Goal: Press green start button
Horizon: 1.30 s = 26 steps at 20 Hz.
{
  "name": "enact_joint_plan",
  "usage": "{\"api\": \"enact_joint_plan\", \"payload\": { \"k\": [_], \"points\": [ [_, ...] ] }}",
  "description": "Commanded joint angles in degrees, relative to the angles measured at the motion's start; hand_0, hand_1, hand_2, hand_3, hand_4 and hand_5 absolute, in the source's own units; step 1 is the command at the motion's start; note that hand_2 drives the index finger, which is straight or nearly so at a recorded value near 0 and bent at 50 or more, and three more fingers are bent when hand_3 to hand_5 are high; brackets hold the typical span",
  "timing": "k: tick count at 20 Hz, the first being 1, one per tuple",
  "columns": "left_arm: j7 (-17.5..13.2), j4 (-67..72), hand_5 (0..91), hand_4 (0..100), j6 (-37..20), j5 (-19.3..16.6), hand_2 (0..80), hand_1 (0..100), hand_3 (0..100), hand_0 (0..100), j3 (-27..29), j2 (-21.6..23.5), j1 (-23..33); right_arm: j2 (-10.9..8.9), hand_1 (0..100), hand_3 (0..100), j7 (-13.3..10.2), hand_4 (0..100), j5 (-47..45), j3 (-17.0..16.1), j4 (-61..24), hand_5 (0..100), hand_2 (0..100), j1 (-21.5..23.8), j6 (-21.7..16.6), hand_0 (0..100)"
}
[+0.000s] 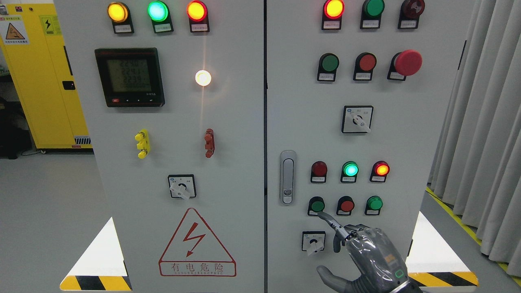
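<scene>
A grey control cabinet fills the head view. On its right door, low down, a row of three push buttons holds a dark green button [316, 205] at the left, a red button [346, 205] in the middle and a brighter green button [374, 203] at the right. My right hand [366, 252] comes in from the bottom right. Its index finger [330, 221] is stretched out, with the tip touching or just below the lower edge of the dark green button. The other fingers are curled and the thumb sticks out at the lower left. The hand holds nothing. My left hand is out of view.
Above the button row are three lamps: dark red [319, 169], lit green [350, 169], lit red [381, 169]. A rotary switch [314, 241] sits just left of my hand. A door handle [287, 177] is further left. A red mushroom stop button [408, 62] is at the upper right. Curtains hang at the right.
</scene>
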Motion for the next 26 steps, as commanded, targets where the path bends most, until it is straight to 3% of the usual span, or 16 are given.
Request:
{"api": "enact_joint_plan", "payload": {
  "k": [1, 26],
  "points": [
    [0.3, -1.5, 0.0, 0, 0.1, 0.0, 0.0, 56, 0, 12, 0.0, 0.0, -1.7, 0.07, 59, 71, 0.3, 71, 0.1, 1.7, 3.6, 62, 0, -1.0, 0.6, 31],
    [0.3, -1.5, 0.0, 0, 0.0, -0.1, 0.0, 56, 0, 12, 0.0, 0.0, -1.7, 0.59, 58, 70, 0.2, 70, -0.7, 1.9, 6.9, 61, 0, -4.5, 3.1, 33]
  ]
}}
